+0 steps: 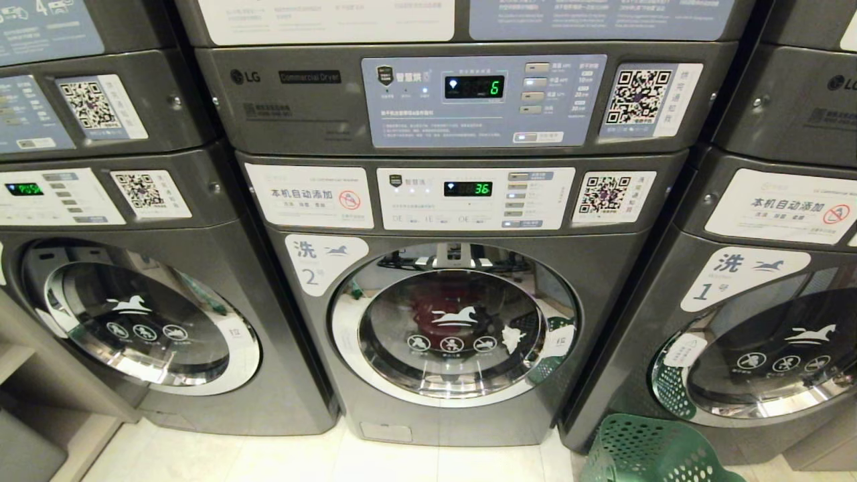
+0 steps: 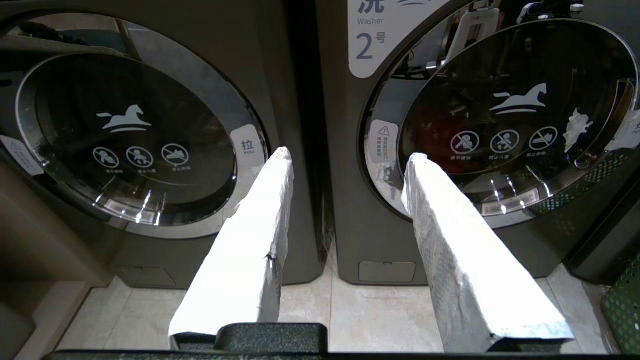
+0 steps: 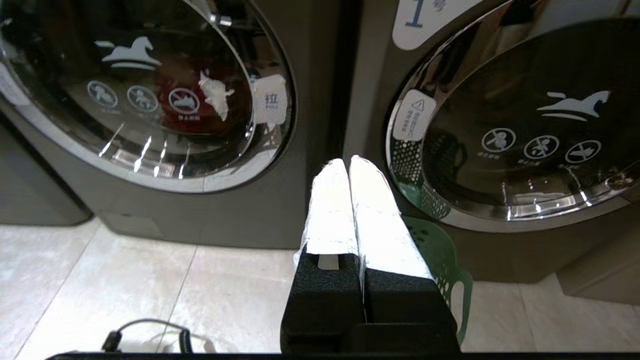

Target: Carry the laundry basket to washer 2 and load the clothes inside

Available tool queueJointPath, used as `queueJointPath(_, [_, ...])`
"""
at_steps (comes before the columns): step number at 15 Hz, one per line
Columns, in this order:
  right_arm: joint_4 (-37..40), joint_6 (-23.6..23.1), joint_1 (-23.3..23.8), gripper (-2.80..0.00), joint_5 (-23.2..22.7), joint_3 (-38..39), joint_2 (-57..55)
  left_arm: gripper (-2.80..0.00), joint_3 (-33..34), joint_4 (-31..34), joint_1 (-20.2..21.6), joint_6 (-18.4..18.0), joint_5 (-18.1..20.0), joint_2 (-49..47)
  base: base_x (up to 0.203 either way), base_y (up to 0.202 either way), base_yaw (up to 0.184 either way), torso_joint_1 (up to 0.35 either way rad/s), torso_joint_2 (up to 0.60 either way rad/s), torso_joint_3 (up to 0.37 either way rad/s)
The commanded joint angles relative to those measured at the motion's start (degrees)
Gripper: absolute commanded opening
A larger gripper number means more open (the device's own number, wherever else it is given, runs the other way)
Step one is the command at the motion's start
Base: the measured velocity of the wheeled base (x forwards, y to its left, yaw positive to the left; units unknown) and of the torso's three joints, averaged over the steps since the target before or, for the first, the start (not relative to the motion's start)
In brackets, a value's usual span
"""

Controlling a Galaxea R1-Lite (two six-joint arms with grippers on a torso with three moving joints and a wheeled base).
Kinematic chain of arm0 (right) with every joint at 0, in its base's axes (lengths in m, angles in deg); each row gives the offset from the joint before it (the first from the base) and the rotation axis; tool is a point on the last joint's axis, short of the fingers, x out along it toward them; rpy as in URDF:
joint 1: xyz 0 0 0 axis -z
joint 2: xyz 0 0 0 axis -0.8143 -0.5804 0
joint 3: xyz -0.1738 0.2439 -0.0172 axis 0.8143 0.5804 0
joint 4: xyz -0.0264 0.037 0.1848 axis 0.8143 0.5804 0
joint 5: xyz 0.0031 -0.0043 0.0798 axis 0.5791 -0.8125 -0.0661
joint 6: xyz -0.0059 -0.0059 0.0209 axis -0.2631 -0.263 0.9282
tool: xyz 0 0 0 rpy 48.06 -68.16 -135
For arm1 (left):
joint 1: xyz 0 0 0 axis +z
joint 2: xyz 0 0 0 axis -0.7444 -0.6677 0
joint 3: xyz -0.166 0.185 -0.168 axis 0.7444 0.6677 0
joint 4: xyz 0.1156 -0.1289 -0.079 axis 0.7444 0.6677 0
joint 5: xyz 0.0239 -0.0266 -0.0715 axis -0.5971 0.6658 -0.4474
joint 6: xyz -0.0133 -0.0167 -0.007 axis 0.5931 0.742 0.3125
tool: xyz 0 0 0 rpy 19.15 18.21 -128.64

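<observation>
A grey front-loading washer labelled "1" (image 1: pixel 756 348) stands at the right. Above the middle machine sits a grey LG dryer with a blue-grey control panel (image 1: pixel 462 100). Pale floor tiles (image 1: pixel 281 462) lie below.

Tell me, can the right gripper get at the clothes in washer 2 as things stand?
Probably not. Washer 2 has its round door shut, and the reddish clothes show only behind the glass. The right gripper hangs shut, in front of the gap between washers; the door must be opened first.

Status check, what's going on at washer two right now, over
Left gripper open, right gripper shut, both empty. Washer 2 door closed, red clothes inside. Basket on floor by washer 1.
</observation>
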Motion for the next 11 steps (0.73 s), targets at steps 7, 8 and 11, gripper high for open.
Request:
queueJointPath(7, [0.20,-2.09,0.35,-2.80,-0.67,0.66,3.59,-2.80,0.01,-0.04,0.02,-0.03,0.04,-0.01,0.000,0.000,0.000,0.000,0.00,0.000])
queueJointPath(8, [0.36,-2.81,0.35,-2.80,-0.88,0.66,3.59,-2.80,0.01,-0.04,0.02,-0.03,0.04,-0.01,0.000,0.000,0.000,0.000,0.00,0.000])
queueJointPath(11, [0.47,-3.44,0.35,-2.80,-0.88,0.66,3.59,-2.80,0.01,-0.04,0.02,-0.03,-0.01,-0.01,0.000,0.000,0.000,0.000,0.00,0.000])
